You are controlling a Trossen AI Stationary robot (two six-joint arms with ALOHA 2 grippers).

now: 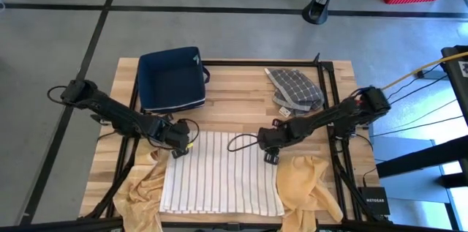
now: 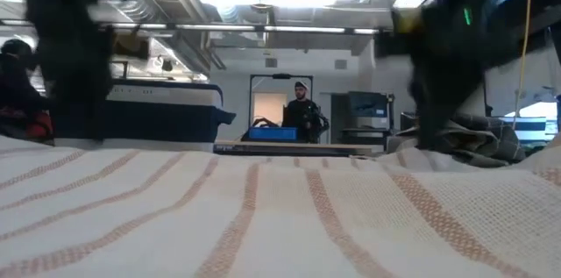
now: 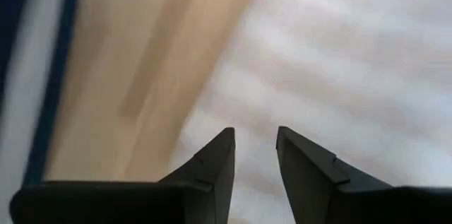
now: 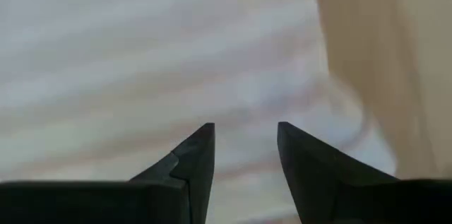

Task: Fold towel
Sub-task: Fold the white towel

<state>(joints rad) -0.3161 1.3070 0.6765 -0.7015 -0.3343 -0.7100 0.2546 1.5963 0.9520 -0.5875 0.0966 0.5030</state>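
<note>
Across the near half of the wooden desk lies the striped towel, spread flat, its stripes running from the far edge toward the near edge and its longer side from left to right. Left end effector sits at the towel's far left corner, right end effector at its far right corner. Both are parted a little, released, grasping nothing.
</note>
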